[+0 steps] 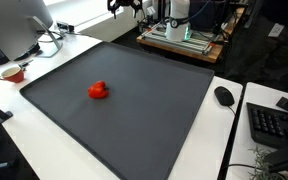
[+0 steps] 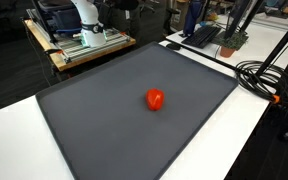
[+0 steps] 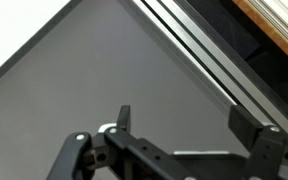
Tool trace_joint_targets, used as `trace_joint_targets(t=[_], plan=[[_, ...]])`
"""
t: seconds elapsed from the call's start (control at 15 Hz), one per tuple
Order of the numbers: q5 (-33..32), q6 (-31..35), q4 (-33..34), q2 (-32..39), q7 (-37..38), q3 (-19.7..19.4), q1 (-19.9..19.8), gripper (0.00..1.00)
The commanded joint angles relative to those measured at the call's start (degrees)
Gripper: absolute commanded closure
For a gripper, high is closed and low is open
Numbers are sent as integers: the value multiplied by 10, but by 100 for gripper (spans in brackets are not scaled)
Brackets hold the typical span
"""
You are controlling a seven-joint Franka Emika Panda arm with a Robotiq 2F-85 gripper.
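Note:
A small red object lies near the middle of a dark grey mat in both exterior views. My gripper hangs high above the mat's far edge, well away from the red object. In the wrist view the gripper has its two fingers spread apart with nothing between them. Below it are bare grey mat and the table's edge. The red object does not show in the wrist view.
The mat lies on a white table. A mug and a monitor stand at one side, a mouse and keyboard at the other. Cables lie on the table. The robot's wooden stand is behind.

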Motion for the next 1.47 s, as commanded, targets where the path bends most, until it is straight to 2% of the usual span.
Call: trace_joint_targets(t=[0.0, 0.53, 0.6, 0.67, 0.8, 1.07, 1.13, 1.2, 1.4], plan=[[-84, -10, 25, 75, 16, 29, 5, 0], [-199, -4, 6, 188, 12, 95, 61, 0], [-191, -15, 14, 195, -9, 105, 70, 0], [-174, -3, 9, 183, 7, 94, 56, 0], [-176, -7, 11, 197, 7, 108, 69, 0], [-177, -10, 13, 199, 1, 108, 69, 0], [-226, 22, 18, 218, 29, 106, 70, 0], [-245, 39, 20, 223, 35, 107, 71, 0], [-332, 96, 39, 268, 18, 116, 78, 0]])
